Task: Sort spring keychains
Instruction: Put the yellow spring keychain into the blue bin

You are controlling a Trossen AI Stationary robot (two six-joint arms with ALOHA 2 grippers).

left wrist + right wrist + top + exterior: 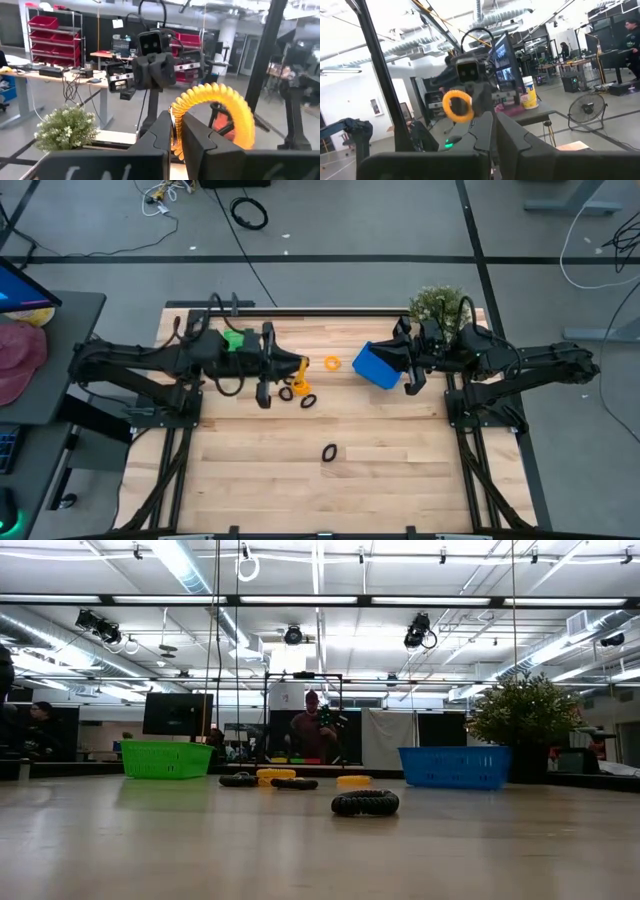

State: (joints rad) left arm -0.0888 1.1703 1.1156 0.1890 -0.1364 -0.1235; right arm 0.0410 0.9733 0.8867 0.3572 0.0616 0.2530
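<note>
While the left gripper (176, 131) is hovering above the middle of the table (250, 470), its two dark fingers are pinching an orange spring keychain (220, 112), whose coil is arching up and over beside the fingertips in the left wrist view; from above, that same orange loop is showing at the tip of the left arm, just to the right of the green basket (237, 340). The right gripper (492, 132) is waiting just right of the table's middle, with its fingers pressed together on nothing, and it is sitting right beside the blue basket (377, 366), which is lying tilted on the wood near the small potted plant (437, 305). A second orange keychain (331, 363) is lying flat between the left gripper and the blue basket, apart from both. Just below the left gripper, a little cluster is resting on the table: a black keychain (287, 393), another orange keychain (300, 388) touching it, and one more black keychain (308, 401) just beside those. A lone black keychain (329, 451) is lying well apart from the rest, nearer the front edge, and it is showing as the closest dark coil in the low view, ahead of the green and blue baskets standing at the far side.
</note>
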